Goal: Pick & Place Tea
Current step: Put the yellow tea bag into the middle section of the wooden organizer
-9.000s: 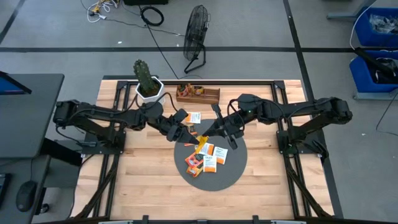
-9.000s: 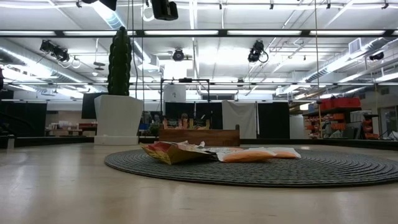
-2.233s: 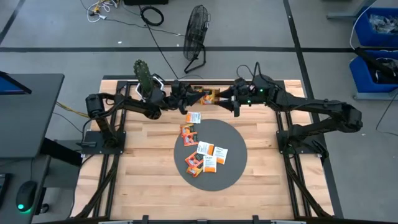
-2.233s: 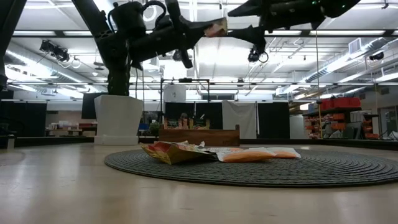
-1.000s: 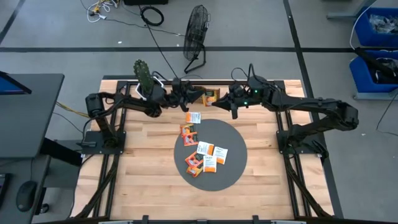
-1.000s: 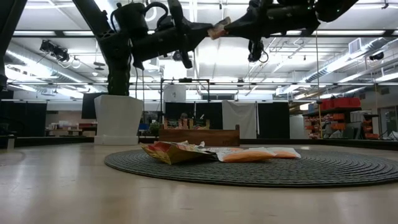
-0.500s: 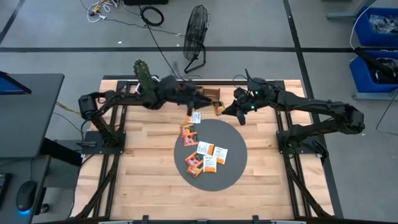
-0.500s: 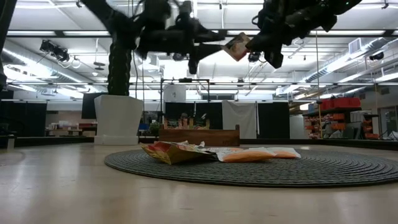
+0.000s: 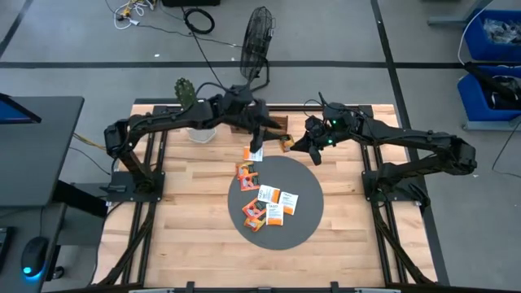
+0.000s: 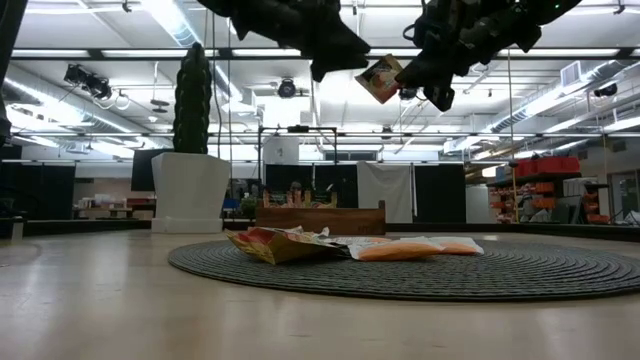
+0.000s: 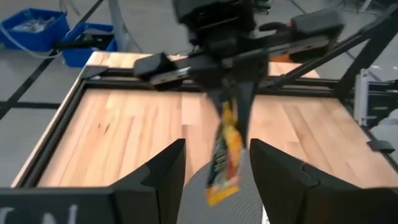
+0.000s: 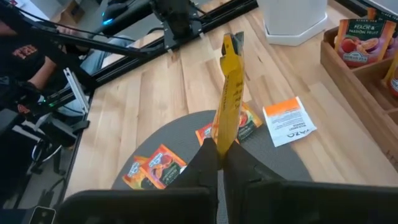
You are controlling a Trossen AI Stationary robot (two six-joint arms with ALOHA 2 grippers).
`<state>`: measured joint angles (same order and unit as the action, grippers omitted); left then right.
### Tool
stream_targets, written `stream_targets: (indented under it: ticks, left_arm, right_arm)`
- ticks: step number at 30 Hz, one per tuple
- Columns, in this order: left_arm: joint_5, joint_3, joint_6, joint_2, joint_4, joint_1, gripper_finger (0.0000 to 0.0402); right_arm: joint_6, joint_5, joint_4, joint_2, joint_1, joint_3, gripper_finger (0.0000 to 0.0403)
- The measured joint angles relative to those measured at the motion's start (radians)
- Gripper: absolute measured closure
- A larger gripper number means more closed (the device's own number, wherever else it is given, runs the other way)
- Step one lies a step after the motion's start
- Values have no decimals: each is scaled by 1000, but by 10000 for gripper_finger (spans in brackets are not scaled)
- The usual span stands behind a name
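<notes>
The right tool is clamped on one orange tea sachet, held edge-up in the air just off the back rim of the grey disc, between the disc and the wooden tray. In the low view that sachet hangs high above the table. The left tool is near the same rim, just beside the right one, its fingers spread apart and empty, the sachet hanging beyond them. The other sachets lie on the disc, mostly toward its left half; a white one lies on the table at the disc's back edge. More sachets stand in the tray. A cactus pot stands left of the tray.
</notes>
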<state>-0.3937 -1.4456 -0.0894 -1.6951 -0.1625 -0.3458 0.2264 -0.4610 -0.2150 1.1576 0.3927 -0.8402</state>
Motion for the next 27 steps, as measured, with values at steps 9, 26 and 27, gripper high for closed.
stream_targets:
  ticks: [9, 26, 27]
  left_arm:
    - [17, 0, 17, -1, -56, 14, 224]
    - [28, 0, 25, -2, -53, 49, 283]
    - [28, 0, 25, -2, -53, 49, 301]
  right_arm:
    - [-7, -2, 21, 0, -1, 0, 403]
    - [2, 0, 51, 0, -44, 0, 403]
    - [3, 0, 51, 0, -43, 0, 403]
